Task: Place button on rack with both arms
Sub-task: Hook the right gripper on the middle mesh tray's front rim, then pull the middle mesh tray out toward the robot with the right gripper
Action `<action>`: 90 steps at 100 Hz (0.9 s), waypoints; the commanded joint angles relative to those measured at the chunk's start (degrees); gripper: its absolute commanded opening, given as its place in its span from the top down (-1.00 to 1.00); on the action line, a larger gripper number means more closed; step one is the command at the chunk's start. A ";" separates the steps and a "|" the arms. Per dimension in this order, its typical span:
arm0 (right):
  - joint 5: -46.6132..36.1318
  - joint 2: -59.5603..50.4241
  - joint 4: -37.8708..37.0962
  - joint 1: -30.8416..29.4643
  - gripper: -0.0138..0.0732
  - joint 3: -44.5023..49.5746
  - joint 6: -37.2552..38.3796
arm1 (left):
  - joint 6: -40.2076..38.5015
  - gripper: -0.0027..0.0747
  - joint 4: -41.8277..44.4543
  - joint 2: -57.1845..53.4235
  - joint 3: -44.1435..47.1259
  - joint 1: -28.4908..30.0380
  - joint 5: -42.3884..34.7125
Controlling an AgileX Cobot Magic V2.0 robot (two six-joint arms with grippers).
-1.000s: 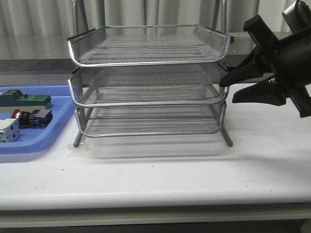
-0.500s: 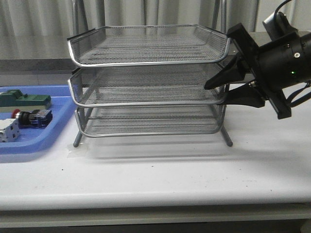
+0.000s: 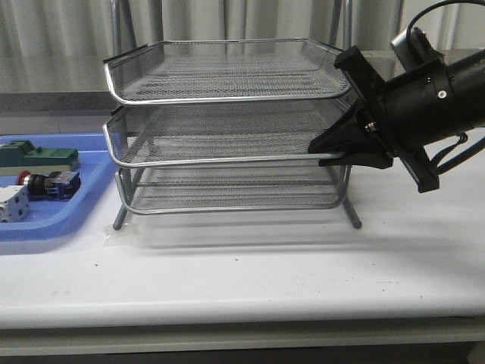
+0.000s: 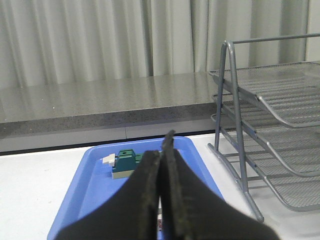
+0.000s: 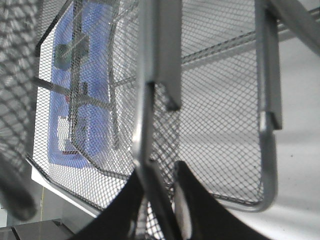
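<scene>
Only wrist view [image 5: 157,200]: fingers straddling rack [image 5: 220,125] rim

A white worktop [image 3: 250,280] is carrying the rack [image 3: 231,129], which is standing toward its back edge, and a blue tray [image 3: 57,220], which is lying beside it at the left edge.

Front cam faces rack [image 3: 227,129]; wrist cams see it too
</scene>
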 commanded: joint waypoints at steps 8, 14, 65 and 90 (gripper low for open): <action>2.94 -2.44 0.60 0.29 0.64 -1.05 -0.95 | -0.43 0.98 -0.34 -1.79 1.92 0.03 -4.61; 3.00 -2.44 0.13 0.29 0.64 -0.32 -0.95 | -0.43 0.98 -0.34 -1.79 1.92 0.03 -4.61; 5.15 -9.13 -2.18 0.29 0.64 13.20 -3.92 | -0.43 0.98 -0.34 -1.79 1.92 0.03 -4.61; 4.26 -15.42 -1.85 0.29 0.64 19.85 -3.90 | -0.43 0.98 -0.34 -1.79 1.92 0.03 -4.61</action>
